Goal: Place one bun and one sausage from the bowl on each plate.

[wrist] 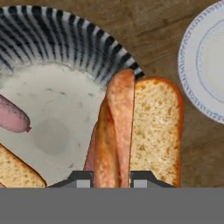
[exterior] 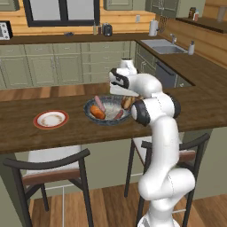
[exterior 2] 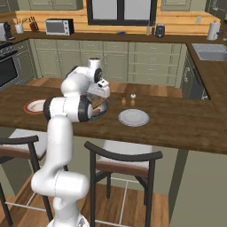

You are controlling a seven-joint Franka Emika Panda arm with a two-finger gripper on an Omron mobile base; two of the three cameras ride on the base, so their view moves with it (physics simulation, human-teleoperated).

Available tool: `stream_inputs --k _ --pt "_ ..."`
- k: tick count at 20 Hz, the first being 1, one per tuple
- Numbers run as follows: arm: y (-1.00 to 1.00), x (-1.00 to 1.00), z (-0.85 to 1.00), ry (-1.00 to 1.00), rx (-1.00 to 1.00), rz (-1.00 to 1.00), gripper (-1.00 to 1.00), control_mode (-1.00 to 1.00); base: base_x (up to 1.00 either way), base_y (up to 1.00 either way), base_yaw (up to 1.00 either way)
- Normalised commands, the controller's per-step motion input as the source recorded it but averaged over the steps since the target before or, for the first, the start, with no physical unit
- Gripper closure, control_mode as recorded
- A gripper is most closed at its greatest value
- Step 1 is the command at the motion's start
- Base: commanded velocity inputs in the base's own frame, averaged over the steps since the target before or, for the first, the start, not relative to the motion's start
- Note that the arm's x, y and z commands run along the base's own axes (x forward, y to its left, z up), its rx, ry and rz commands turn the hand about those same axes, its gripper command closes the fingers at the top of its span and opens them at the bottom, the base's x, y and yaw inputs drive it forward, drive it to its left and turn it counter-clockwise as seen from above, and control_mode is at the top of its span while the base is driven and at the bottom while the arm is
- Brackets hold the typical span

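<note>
The patterned blue-grey bowl (exterior: 91, 116) (wrist: 52, 39) sits mid-counter. My gripper (wrist: 111, 180) (exterior: 127, 97) reaches down at its right rim, shut on the long tan bun (wrist: 153, 131) (exterior: 127, 103), whose far end lies over the rim. Whether that bun is lifted off the bowl, I cannot tell. Inside the bowl lie the rounded orange-brown bun (exterior: 97, 112), a pale pink sausage (exterior: 99, 104) (wrist: 12, 118) and a reddish-brown sausage (exterior: 119, 115). The red-rimmed plate (exterior: 51, 119) (exterior 2: 33, 106) is left of the bowl. The white plate (exterior 2: 133, 117) (wrist: 205, 61) is on its right.
Two small shakers (exterior 2: 128, 99) stand on the counter behind the white plate. Dark-framed stools (exterior: 48, 166) (exterior 2: 122, 162) are tucked under the counter's near edge. The arm's elbow (exterior: 153, 111) hangs over the counter beside the bowl.
</note>
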Motion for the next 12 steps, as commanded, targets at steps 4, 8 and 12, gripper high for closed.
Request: stream_inputs --k 4,8,12 --pt "-1.0 -0.56 0.0 -0.03 0.08 0.04 1.0 -1.0 0.0 0.0 0.0" --pt "-0.97 -0.21 0.0 0.0 0.07 0.04 1.0 -1.0 0.0 0.0 0.0" --pt "-0.68 0.0 0.0 0.0 0.05 0.04 1.0 -1.0 0.0 0.0 0.0"
